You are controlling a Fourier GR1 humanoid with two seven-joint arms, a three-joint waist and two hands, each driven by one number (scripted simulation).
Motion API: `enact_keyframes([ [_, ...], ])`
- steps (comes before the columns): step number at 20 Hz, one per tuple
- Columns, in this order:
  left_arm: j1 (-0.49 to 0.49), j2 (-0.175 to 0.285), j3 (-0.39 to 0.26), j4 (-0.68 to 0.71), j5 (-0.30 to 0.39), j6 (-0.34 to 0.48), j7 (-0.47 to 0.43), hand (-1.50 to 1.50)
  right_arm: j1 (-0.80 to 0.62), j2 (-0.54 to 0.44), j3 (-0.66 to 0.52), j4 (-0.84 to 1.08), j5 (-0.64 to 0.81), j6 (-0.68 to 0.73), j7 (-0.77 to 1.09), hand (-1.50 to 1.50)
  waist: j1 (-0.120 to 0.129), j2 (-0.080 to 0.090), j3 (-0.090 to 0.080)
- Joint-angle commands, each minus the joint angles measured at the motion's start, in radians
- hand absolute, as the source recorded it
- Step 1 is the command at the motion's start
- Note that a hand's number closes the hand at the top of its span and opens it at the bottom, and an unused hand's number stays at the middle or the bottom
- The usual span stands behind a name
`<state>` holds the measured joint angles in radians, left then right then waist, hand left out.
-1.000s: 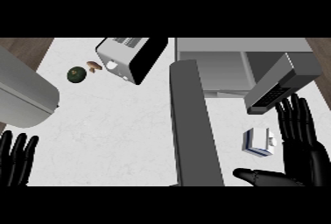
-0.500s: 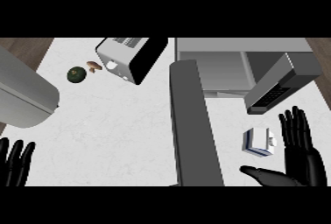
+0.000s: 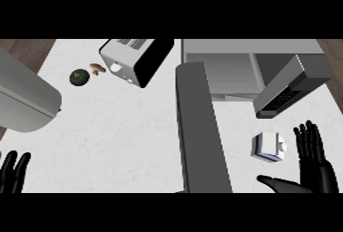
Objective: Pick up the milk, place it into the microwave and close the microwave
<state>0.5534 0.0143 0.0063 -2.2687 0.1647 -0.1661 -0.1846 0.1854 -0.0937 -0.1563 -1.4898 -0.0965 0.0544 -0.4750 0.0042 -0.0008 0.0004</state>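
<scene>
Grey panel (image 3: 201, 136) just left of milk (image 3: 269, 146)

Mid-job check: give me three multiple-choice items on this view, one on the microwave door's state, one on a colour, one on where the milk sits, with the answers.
1. The microwave door is: A) shut B) open C) missing
2. The round thing left of the toaster is: A) red B) dark green C) yellow
3. The milk sits: A) on the counter just left of the right hand B) inside the microwave C) on top of the toaster

Answers:
1 B, the door swings out and the cavity shows.
2 B, it shows dark green on the white counter.
3 A, the carton stands beside the open hand's straight fingers, with a gap between them.
</scene>
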Motion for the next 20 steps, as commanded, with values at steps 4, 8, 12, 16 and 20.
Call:
enact_keyframes([
  [4, 0.003, -0.014, -0.094, 0.083, -0.078, 0.030, -0.082, -1.50, -0.098, -0.041, -0.045, 0.239, 0.014, 0.048, -0.130, -1.50, 0.002, 0.001, 0.000],
  [8, 0.036, -0.014, -0.053, -0.014, -0.027, -0.006, -0.020, -1.50, -0.115, -0.016, -0.006, 0.313, 0.085, 0.025, -0.234, -1.50, 0.002, 0.000, 0.000],
  [12, 0.060, -0.011, 0.013, -0.035, 0.015, -0.047, -0.024, -1.50, -0.223, -0.062, -0.069, 0.437, 0.046, 0.041, -0.241, -1.50, 0.004, 0.000, 0.000],
  [16, 0.030, -0.014, -0.012, 0.049, -0.009, -0.032, -0.072, -1.50, -0.219, -0.052, -0.085, 0.475, 0.057, -0.008, -0.277, -1.50, 0.002, 0.000, 0.000],
  [20, 0.003, -0.014, -0.006, 0.014, -0.002, 0.005, -0.008, -1.50, -0.315, -0.075, -0.138, 0.694, 0.094, -0.101, -0.340, -1.50, 0.006, 0.003, 0.001],
])
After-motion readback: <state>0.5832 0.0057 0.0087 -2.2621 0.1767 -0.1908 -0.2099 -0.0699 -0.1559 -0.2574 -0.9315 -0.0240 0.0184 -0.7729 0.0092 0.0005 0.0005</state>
